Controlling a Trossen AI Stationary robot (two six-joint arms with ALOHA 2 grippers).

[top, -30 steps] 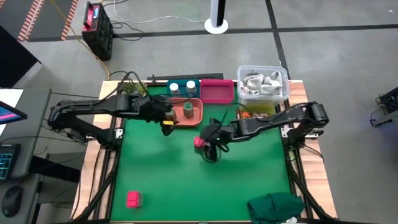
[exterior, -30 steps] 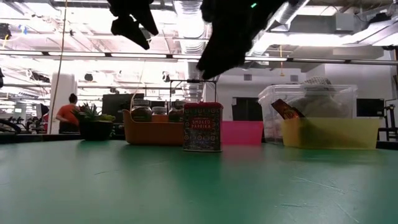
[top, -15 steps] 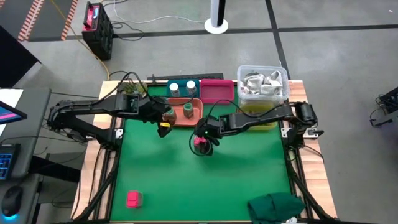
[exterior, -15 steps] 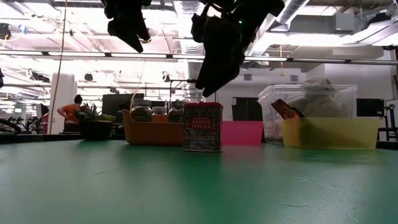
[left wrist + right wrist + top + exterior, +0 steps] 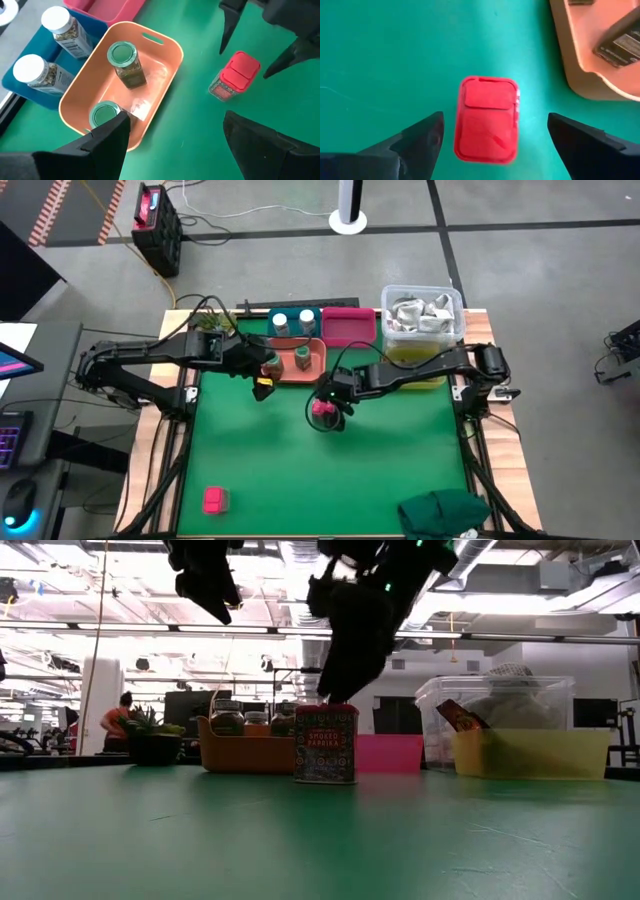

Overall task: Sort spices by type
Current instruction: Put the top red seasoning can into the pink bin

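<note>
- Right gripper poised straight over the pink block, fingers spread wide on either side of it, nothing gripped yet.
- Pink block standing upright on the green table, mid-table, just in front of the orange tray; reads "smoked paprika" from table height, so really a small tin-style box with a red flip lid.
- Probably light and rigid, smooth-sided, so a bit slippery; tall and narrow too, so easy to tip if one finger lands first.
- Best bet: pinch across the two long flat sides, a little below the lid, not on the lid itself since that could pop open.
- Second pink block sitting alone near the front left corner, well apart.
- Left gripper hanging above the orange tray with its two dark green jars, fingers apart, holding nothing.
</note>
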